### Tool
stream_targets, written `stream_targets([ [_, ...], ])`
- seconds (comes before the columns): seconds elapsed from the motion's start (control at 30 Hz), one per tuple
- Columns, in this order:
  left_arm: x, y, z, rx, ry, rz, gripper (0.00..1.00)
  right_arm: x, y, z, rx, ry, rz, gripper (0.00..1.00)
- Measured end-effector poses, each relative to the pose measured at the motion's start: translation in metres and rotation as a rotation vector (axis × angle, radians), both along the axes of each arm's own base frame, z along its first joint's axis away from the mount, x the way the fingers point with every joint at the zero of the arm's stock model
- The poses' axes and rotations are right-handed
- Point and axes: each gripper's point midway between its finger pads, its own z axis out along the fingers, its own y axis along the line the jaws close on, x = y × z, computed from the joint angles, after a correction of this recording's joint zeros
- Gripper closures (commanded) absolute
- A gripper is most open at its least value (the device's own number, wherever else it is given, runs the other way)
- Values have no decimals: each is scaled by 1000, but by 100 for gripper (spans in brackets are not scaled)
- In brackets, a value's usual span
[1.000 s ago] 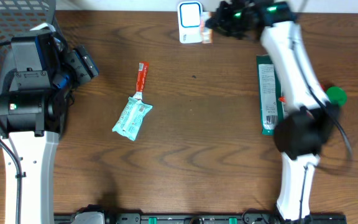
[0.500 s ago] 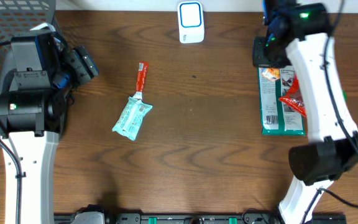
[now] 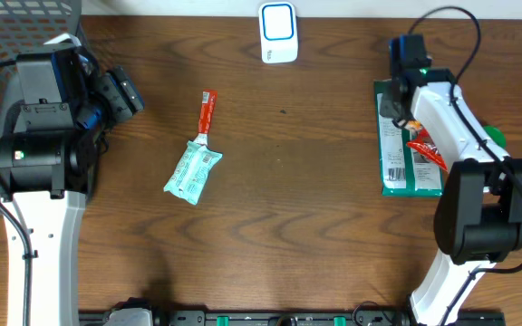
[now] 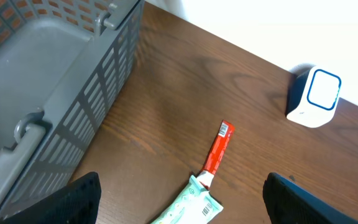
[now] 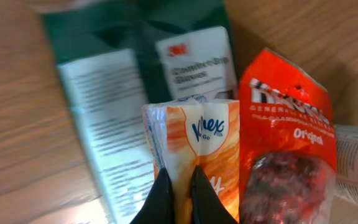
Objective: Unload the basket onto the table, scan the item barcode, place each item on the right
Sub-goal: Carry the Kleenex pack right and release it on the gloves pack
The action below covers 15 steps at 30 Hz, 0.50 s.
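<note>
right tool: we see it clamped shut on the bottom edge of the Kleenex tissue pack
Kleenex tissue pack: orange, held over the green 3M package and red snack bag near the counter's right edge; we cannot tell whether it touches them
scanner: at the middle of the counter's far edge, well apart from the pack
left tool: spread wide, holding nothing, by the grey basket at the left edge
red stick packet: left of centre, its end touching the teal pouch
</note>
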Motion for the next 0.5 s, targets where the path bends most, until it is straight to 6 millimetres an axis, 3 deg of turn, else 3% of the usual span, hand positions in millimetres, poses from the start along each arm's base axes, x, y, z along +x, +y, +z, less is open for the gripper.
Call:
stream_targets([
  [0.1, 0, 0, 0, 0, 0, 0, 16, -6, -11, -11, -10, 15, -11, 99],
  [0.13, 0, 0, 0, 0, 0, 0, 16, -9, -14, -15, -16, 22, -12, 93],
  [0.2, 0, 0, 0, 0, 0, 0, 16, -9, -15, -16, -19, 21, -6, 62],
  [0.23, 0, 0, 0, 0, 0, 0, 16, -7, -15, -16, -20, 16, -1, 53],
  [0.5, 0, 0, 0, 0, 0, 0, 16, -7, -14, -16, -25, 31, 34, 45],
])
